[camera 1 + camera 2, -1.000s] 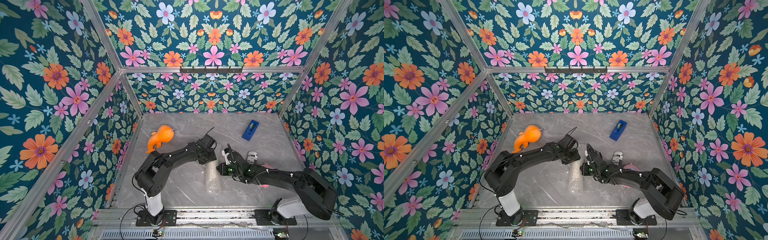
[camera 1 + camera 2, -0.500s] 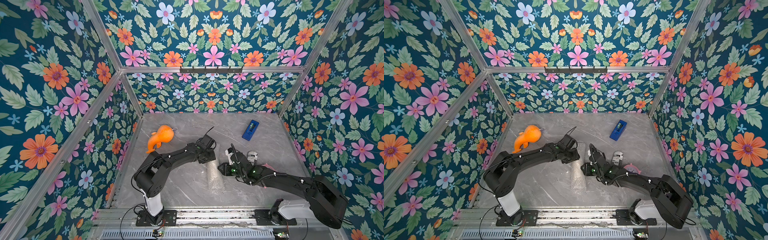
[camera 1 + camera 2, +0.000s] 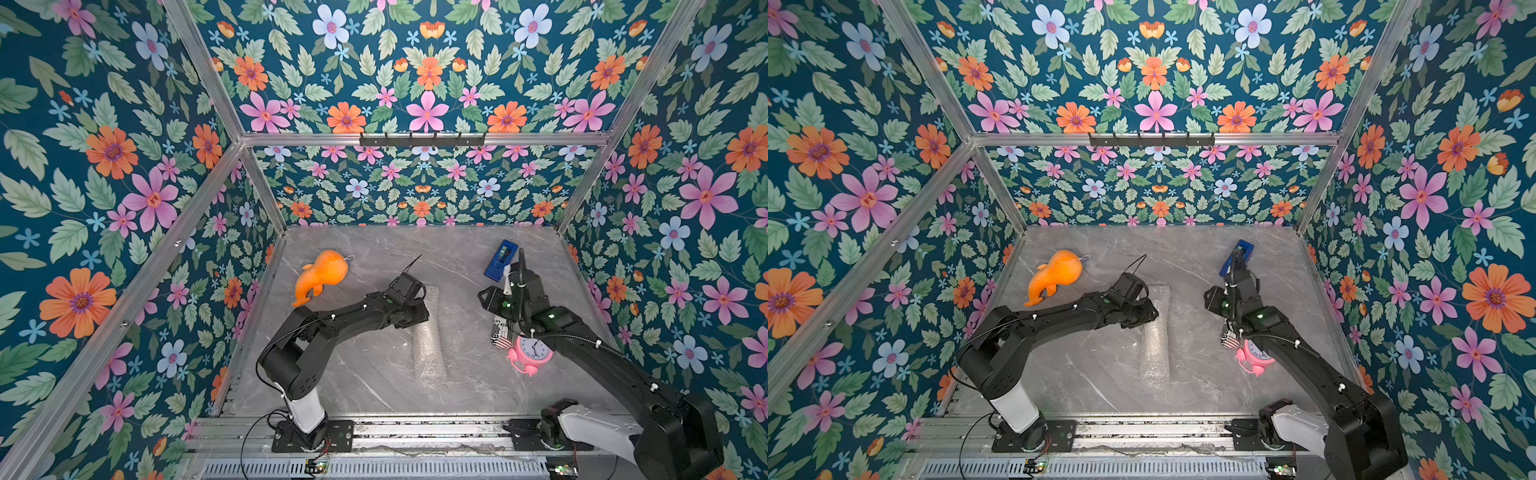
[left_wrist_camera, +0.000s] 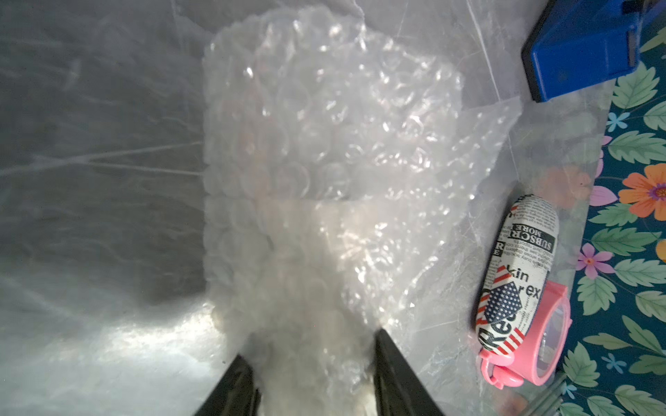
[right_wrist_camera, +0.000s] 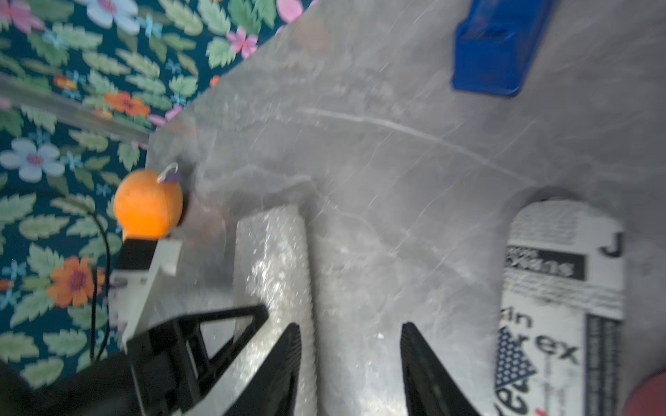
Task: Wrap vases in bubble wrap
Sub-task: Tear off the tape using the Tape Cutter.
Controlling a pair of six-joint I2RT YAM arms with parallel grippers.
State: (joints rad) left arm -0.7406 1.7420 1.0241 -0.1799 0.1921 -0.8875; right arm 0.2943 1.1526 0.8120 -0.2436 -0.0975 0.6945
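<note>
The bubble wrap (image 3: 428,332) lies as a closed roll in the middle of the table (image 3: 365,365). The vase (image 4: 324,270) shows only as a pale shape inside it, at the roll's far end. There the left gripper (image 4: 310,345) grasps the roll, with film filling the gap between its jaws. The right gripper (image 5: 349,326) hangs spread and empty over bare table to the right of the roll, near a newsprint tube (image 3: 500,332) and a pink clock (image 3: 530,353). A loose flap of film lies flat beside the roll, so I judge the wrap may spring open if the left grip eases. Lifting by that one end could also let the vase slide out.
</note>
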